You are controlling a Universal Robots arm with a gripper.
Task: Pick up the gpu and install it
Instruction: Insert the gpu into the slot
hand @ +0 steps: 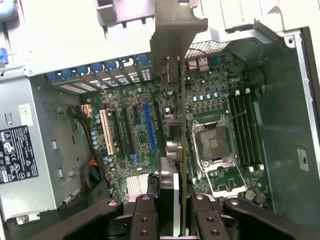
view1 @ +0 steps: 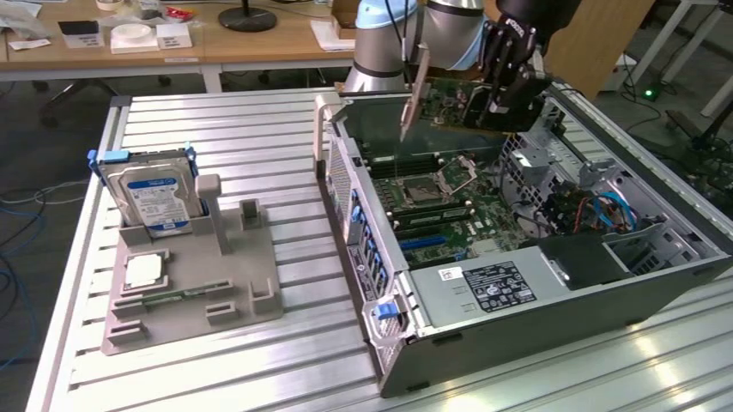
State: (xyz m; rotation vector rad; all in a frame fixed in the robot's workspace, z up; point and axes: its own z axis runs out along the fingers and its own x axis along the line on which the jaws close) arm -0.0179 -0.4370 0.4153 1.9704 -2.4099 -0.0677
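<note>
My gripper point(view1: 505, 110) is shut on the gpu point(view1: 449, 100), a thin card with a green circuit-board edge and a silver end bracket point(view1: 413, 96). I hold it in the air above the far end of the open computer case point(view1: 670, 279). In the wrist view the gpu point(hand: 182, 125) shows edge-on, pinched in my gripper point(hand: 172, 217) between black fingers point(hand: 145, 217), with its bracket point(hand: 175, 30) toward the case's rear wall. Under it lies the motherboard with a blue expansion slot point(hand: 149, 127) and a white slot point(hand: 106, 132); the card hangs slightly to the processor-socket point(hand: 212, 145) side of the blue slot.
A grey holder point(view1: 189, 283) on the slatted metal table point(view1: 263, 146) carries a blue-labelled hard drive point(view1: 154, 197), a square processor chip point(view1: 143, 270) and a memory stick point(view1: 184, 294). The power supply point(view1: 493, 285) and blue cables point(view1: 613, 210) crowd the case's near side.
</note>
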